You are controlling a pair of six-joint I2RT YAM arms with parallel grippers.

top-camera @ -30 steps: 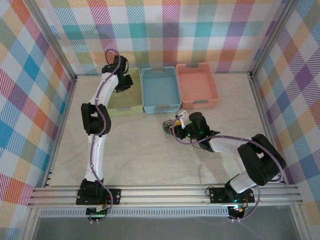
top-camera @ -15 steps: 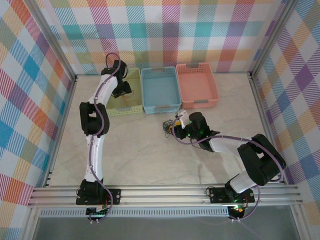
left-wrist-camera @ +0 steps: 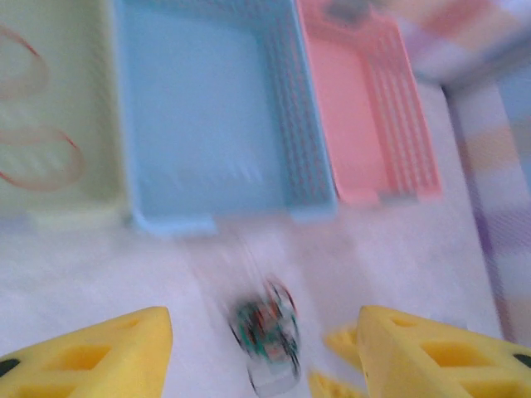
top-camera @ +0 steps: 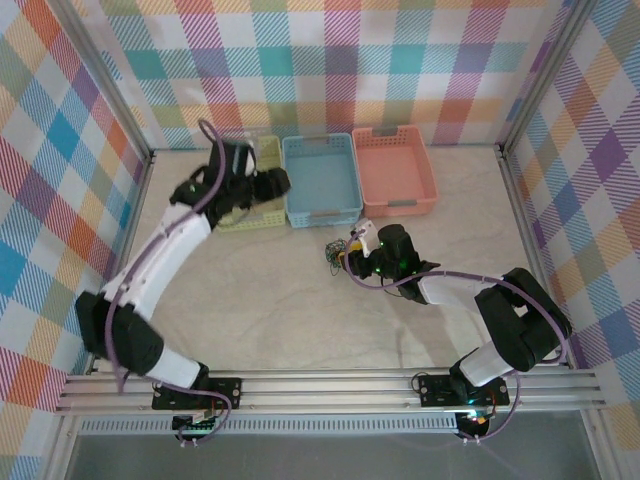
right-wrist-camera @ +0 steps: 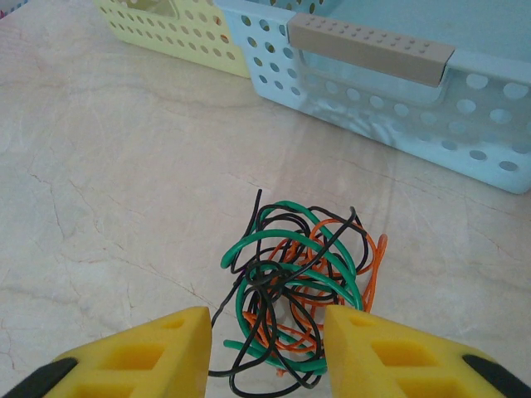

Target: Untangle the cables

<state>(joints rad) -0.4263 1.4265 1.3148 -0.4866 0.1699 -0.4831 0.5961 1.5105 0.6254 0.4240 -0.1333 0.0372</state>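
Working at the table [top-camera: 260,310], I judge I'm at the picking-apart step. My right arm lies low, reaching left, and the right gripper [right-wrist-camera: 267,332] has its fingers parted, straddling the cables [right-wrist-camera: 294,278], a red-orange, green and black knot just on the near side of the blue basket [top-camera: 320,175]. My left arm bends over the yellow basket [top-camera: 255,213], the left gripper [left-wrist-camera: 264,332] spread and empty, looking down at the knot. Two red-orange loops lie in that basket. Next I should probably pinch a single strand and draw it out slowly.
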